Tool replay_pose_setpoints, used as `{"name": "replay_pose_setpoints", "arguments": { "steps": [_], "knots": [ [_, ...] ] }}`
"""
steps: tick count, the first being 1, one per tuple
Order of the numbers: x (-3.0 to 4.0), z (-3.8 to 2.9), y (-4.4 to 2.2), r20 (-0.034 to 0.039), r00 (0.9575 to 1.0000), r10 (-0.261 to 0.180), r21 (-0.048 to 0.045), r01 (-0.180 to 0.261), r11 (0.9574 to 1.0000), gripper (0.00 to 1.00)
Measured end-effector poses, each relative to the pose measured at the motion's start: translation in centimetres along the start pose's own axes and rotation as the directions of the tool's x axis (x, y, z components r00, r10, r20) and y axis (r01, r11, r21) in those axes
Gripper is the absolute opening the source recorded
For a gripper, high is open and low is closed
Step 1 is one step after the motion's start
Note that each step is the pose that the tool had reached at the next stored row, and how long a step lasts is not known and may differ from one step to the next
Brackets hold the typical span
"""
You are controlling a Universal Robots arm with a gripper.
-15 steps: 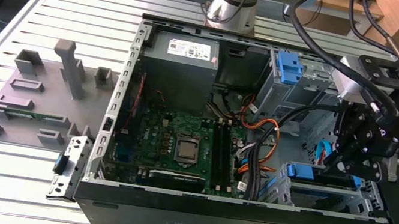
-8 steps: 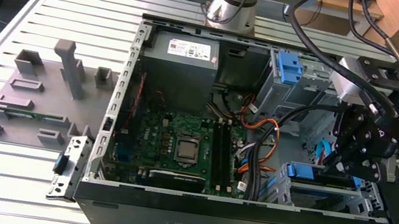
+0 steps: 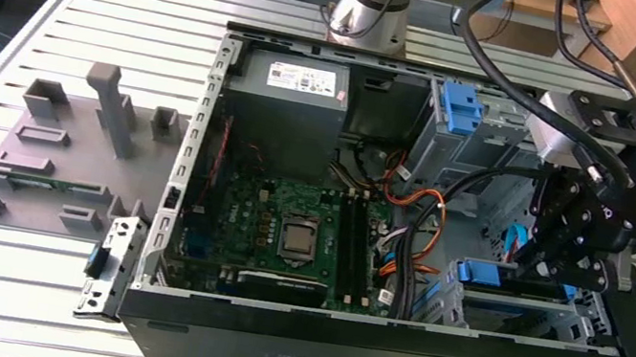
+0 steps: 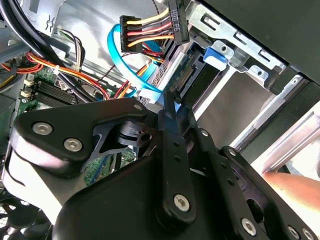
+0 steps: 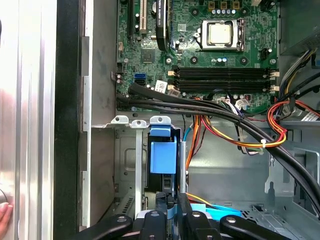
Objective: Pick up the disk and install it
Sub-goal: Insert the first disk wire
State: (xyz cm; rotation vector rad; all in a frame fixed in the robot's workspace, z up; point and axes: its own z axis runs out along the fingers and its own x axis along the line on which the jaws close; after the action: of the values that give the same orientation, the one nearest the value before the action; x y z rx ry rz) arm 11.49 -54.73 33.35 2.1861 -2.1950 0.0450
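The disk [image 3: 486, 276] stands on edge in the drive bay at the front corner of the open computer case [image 3: 263, 349], on the exterior view's right. Its blue carrier frame [image 5: 163, 156] shows between the bay's metal rails. In the second wrist view the disk's [image 4: 189, 75] connector end points at the blue data cable [image 4: 131, 67] and the power plug [image 4: 152, 31]. My gripper [image 3: 545, 273] hangs over the bay, and in both wrist views the gripper [image 4: 169, 111] [image 5: 173, 202] is shut on the thin blue edge of the disk.
The motherboard [image 3: 284, 226] lies in the case's middle, with the grey power supply [image 3: 292, 87] at the back. A blue latch tab [image 3: 462, 106] sits on the rear cage. Cable bundles [image 5: 240, 125] cross beside the bay. A person's finger [image 4: 295, 185] rests near the case edge. Grey fixtures [image 3: 64, 151] stand outside.
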Motion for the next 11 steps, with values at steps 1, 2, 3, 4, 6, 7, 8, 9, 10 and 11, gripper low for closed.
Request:
{"name": "replay_pose_setpoints", "arguments": {
  "steps": [1, 2, 3, 4, 6, 7, 8, 9, 10, 11],
  "knots": [
    [0.0, 0.0, 0.0, 0.0, 1.0, 0.0, -0.0001, 0.0, 1.0, 0.24],
    [0.0, 0.0, 0.0, -0.0001, 1.0, 0.0, 0.0, 0.0, 1.0, 0.24],
    [0.0, 0.0, 0.0, -0.0001, 1.0, 0.0, 0.0, 0.0, 1.0, 0.24],
    [-0.01, 0.04, 0.0, 0.0001, 1.0, 0.0, 0.0, 0.0, 1.0, 0.24],
    [-0.01, 0.2, 0.0, 0.0001, 1.0, 0.0, -0.0001, 0.0, 1.0, 0.24],
    [-0.01, 0.25, 0.0, -0.0001, 1.0, 0.0, 0.0, 0.0, 1.0, 0.24],
    [-0.02, 0.26, 0.0, -0.0002, 1.0, 0.0, 0.0, 0.0, 1.0, 0.24],
    [-0.01, 0.27, 0.0, -0.0003, 1.0, 0.0, 0.0, 0.0, 1.0, 0.24],
    [-0.02, 0.28, 0.0, -0.0001, 1.0, 0.0, 0.0, 0.0, 1.0, 0.24],
    [-0.02, 0.28, 0.0, -0.0002, 1.0, 0.0, 0.0, 0.0, 1.0, 0.24]
  ]
}}
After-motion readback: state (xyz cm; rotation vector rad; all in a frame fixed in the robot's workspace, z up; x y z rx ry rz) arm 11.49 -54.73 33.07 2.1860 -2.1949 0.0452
